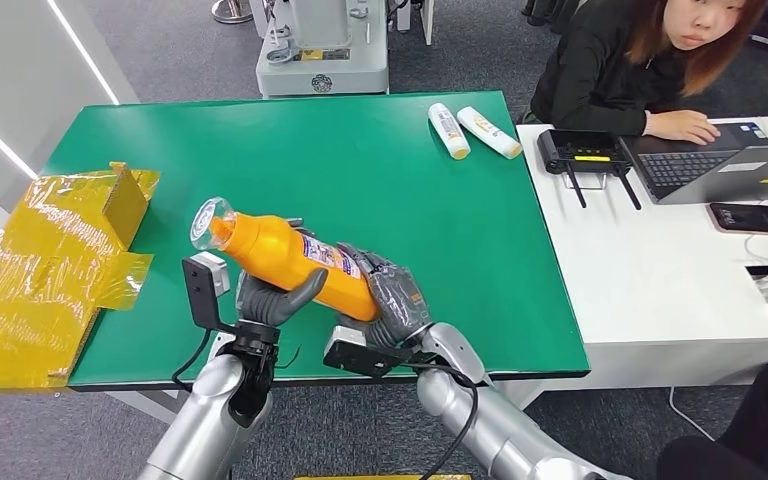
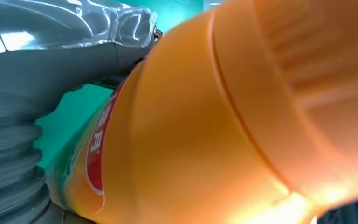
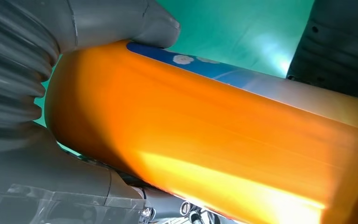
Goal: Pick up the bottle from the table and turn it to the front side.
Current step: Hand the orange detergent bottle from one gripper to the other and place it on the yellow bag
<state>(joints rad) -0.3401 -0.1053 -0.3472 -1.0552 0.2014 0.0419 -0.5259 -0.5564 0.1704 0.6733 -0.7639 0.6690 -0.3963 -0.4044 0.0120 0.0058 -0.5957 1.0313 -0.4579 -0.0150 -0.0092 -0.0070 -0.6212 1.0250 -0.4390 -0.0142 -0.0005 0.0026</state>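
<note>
An orange bottle [image 1: 285, 258] with a clear cap and a printed label is held lying sideways above the near edge of the green table [image 1: 360, 160], cap toward the left. My left hand [image 1: 268, 298] cups it from below near its middle, thumb up along its side. My right hand [image 1: 388, 292] wraps around its base end. Up close, the bottle [image 2: 214, 126] presses against my left hand's thumb [image 2: 65, 56], a red label showing. The bottle's orange body [image 3: 205, 144] lies in my right hand, whose thumb [image 3: 121, 23] rests on its blue label edge.
Yellow plastic-wrapped cardboard [image 1: 50, 260] sits at the table's left edge. Two small white tubes [image 1: 470, 130] lie at the far right corner. A person works at a laptop [image 1: 720, 165] on the white desk [image 1: 660, 300] to the right, beside a router [image 1: 585, 152] and a phone [image 1: 753, 218].
</note>
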